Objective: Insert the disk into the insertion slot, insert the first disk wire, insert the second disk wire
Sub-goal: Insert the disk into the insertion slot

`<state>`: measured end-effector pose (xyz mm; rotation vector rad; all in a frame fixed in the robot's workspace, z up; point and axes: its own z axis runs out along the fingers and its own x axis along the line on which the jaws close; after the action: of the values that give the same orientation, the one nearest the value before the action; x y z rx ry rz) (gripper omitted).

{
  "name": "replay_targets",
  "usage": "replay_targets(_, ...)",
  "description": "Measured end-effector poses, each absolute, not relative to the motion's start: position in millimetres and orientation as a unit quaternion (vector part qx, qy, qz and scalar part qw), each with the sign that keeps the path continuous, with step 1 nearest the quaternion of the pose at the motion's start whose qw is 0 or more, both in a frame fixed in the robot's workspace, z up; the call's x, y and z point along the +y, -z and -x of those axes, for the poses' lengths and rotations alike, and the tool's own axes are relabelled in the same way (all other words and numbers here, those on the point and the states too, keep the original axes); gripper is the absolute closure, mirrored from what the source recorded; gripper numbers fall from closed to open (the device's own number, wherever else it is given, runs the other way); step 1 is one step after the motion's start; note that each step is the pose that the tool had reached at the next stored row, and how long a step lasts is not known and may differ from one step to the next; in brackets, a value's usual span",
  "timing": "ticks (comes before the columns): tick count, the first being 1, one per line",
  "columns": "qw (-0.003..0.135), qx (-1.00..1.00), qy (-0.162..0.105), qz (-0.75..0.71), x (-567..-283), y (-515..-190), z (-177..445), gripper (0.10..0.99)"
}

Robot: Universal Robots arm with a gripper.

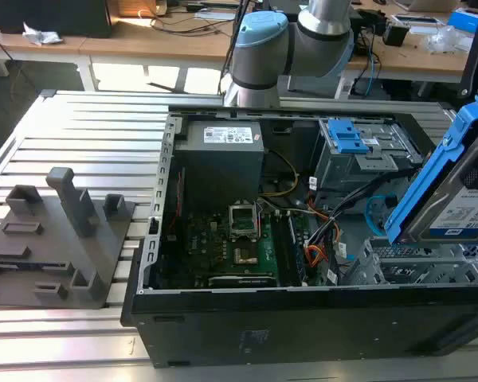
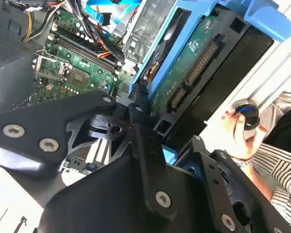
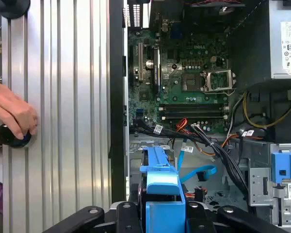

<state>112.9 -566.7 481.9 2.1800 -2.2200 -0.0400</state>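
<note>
Gripping the disk (image 1: 454,199) w/ the gripper (image 3: 161,213): jaws shut on the sides of its blue carrier frame (image 3: 160,177), per both wrist views. Holding it tilted, one end raised, at the exterior view's right, above the insertion slot (image 1: 410,267) and not yet seated in it. Showing the disk's green circuit-board underside in the second wrist view. Noting the first disk wire (image 3: 182,124), red/orange w/ dark strands, loose by the motherboard (image 3: 184,82) edge, apart from the disk. Noting the second disk wire (image 3: 199,172), light blue, looped near the carrier frame in the first wrist view. Farther off than the slot, inside the open PC case (image 1: 303,318): taller cage w/ blue latch (image 1: 352,137); toward the exterior view's left of that, power supply (image 1: 223,151). Outside the case, at the exterior view's left: grey fixture block (image 1: 56,239) on ribbed alu. table (image 1: 103,135). On that table in the first wrist view: a person's hand (image 3: 12,112) resting on a black knob (image 3: 9,137).
</note>
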Motion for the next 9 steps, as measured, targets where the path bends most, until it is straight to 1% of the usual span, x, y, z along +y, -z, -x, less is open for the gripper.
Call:
replay_targets(3, 0.015, -0.713, 0.013, -0.7, -567, -469, -113, 0.725)
replay_targets(9, 0.017, -0.713, 0.015, -0.7, -566, -454, -116, 0.725)
